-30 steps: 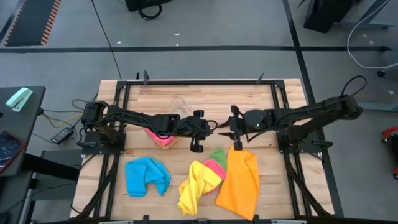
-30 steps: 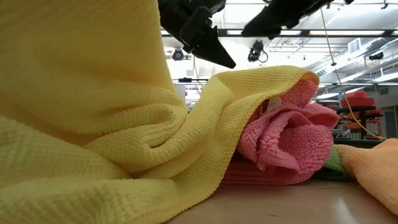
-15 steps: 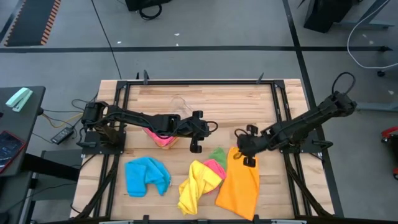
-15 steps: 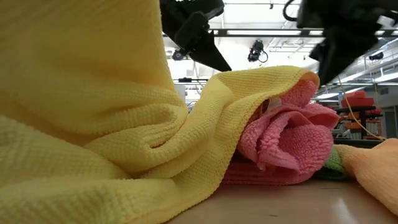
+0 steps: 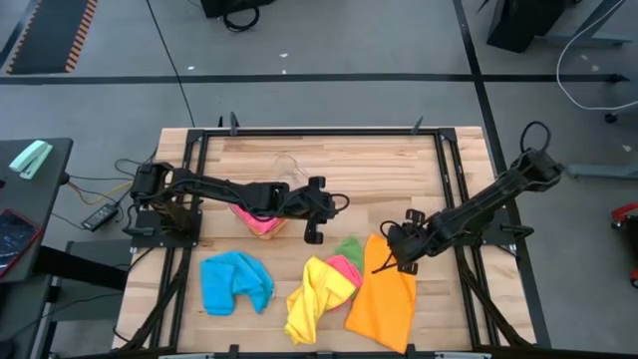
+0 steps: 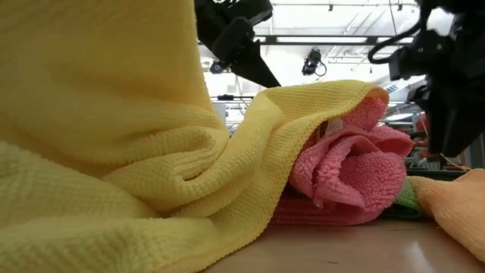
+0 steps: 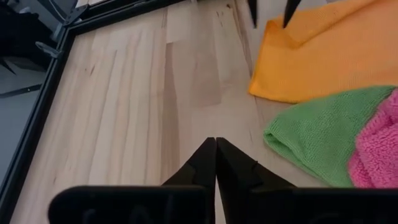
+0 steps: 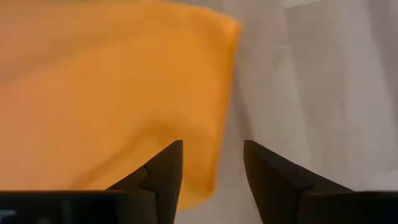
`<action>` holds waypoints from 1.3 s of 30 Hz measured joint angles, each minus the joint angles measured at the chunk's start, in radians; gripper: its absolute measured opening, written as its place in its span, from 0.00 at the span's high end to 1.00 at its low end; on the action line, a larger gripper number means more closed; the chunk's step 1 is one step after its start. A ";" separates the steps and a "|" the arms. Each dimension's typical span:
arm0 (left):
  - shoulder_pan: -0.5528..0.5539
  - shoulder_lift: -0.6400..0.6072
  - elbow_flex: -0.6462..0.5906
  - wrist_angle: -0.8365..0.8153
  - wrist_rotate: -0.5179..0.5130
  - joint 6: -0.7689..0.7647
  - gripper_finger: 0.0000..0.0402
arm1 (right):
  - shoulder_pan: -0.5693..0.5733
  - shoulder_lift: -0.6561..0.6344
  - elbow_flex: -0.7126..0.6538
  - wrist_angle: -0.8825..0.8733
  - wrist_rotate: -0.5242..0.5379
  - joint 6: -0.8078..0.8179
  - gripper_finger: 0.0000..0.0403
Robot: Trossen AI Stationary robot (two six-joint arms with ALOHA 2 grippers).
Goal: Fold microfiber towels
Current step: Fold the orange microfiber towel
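Folded: a small stack, pink on top; your orange towel (image 5: 382, 295) is lying flat, others crumpled.
Right gripper (image 5: 385, 265): hovering over it, jaws parted.
Left gripper (image 5: 310, 236): waiting, jaws closed, empty.

- Orange towel (image 5: 382, 292): lying mostly flat, elongated, at the table's front right.
- Yellow towel (image 5: 315, 297): crumpled heap, just left of orange.
- Pink towel (image 5: 345, 267): bunched, partly under yellow.
- Green towel (image 5: 350, 247): small, creased, touching pink.
- Blue towel (image 5: 233, 282): rumpled, front left, apart.
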 joint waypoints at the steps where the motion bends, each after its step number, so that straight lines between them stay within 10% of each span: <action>1: 0.000 0.000 0.000 -0.001 0.000 0.000 0.95 | -0.004 0.003 -0.007 0.006 0.018 0.007 0.53; 16: 0.000 0.000 0.000 -0.020 0.000 0.000 0.96 | 0.032 0.113 -0.084 0.327 -0.158 -0.093 0.55; 33: 0.000 0.000 0.000 -0.020 0.000 0.000 0.93 | -0.429 0.134 -0.060 0.139 0.285 -0.390 0.60; 39: 0.000 0.000 0.000 -0.020 0.000 0.000 0.95 | -0.565 0.114 0.070 -0.025 0.295 -0.475 0.60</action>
